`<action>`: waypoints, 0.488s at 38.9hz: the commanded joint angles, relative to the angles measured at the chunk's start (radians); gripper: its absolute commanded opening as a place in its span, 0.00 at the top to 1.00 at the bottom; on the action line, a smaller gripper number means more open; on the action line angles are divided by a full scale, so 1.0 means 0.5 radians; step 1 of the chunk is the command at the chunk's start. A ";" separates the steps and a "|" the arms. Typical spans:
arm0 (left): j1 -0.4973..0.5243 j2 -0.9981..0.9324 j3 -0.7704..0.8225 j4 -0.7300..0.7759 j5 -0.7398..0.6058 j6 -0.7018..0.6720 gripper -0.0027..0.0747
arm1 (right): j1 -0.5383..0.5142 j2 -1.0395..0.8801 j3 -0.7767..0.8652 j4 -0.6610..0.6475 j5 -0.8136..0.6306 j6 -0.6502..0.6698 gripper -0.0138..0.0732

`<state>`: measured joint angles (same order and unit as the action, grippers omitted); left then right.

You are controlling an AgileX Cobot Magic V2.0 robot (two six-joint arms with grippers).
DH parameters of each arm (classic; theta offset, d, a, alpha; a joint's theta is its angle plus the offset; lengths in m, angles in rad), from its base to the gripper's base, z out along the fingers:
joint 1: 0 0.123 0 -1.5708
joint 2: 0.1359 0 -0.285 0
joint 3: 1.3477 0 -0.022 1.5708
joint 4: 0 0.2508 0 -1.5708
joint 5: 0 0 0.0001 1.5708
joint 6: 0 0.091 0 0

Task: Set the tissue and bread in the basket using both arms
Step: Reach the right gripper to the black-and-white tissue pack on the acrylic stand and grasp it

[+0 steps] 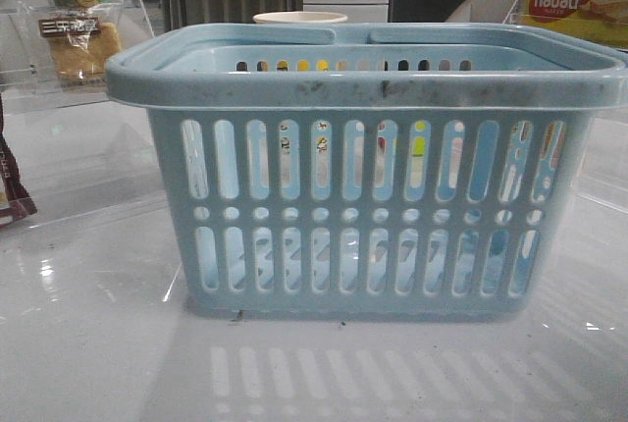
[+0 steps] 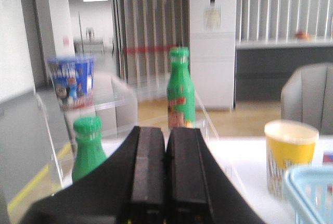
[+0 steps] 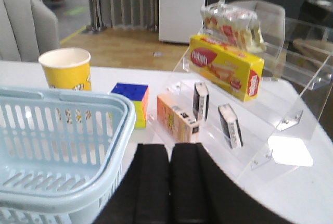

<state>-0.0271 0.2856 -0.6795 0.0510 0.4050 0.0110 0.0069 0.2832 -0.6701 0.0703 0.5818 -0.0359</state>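
Basket [image 1: 373, 196]: interior floor hidden behind its front wall.
Cup [image 1: 299, 18]: only the rim shows above the basket.
Bread [image 1: 78, 44]: pale, hazy behind clear plastic.
Left gripper [image 2: 165, 177]: base cut off by frame edge.

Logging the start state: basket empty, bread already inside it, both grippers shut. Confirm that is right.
Not quite. The bread is not in the basket; the front view shows it on the clear shelf behind the basket's left side. The right wrist view shows the basket bare inside. The left gripper and right gripper are shut, as you said.
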 commanded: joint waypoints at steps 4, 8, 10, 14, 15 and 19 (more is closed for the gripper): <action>0.001 0.266 -0.090 0.003 0.086 -0.022 0.85 | -0.012 0.284 -0.109 0.014 0.072 -0.004 0.78; 0.001 0.383 -0.089 0.003 0.184 -0.022 0.85 | -0.012 0.407 -0.098 0.014 0.132 -0.004 0.78; 0.001 0.438 -0.089 -0.006 0.219 -0.022 0.85 | -0.012 0.471 -0.098 0.014 0.148 -0.004 0.78; 0.001 0.542 -0.089 -0.009 0.288 -0.022 0.85 | -0.012 0.573 -0.090 0.014 0.155 -0.004 0.78; 0.001 0.566 -0.089 -0.009 0.291 -0.022 0.85 | -0.012 0.590 -0.087 0.014 0.155 -0.004 0.78; 0.001 0.658 -0.089 -0.009 0.278 -0.022 0.85 | -0.012 0.668 -0.065 0.014 0.155 -0.004 0.78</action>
<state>-0.0271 0.5806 -0.6910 0.0510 0.6199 0.0110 0.0069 0.5858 -0.6831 0.0703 0.7286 -0.0359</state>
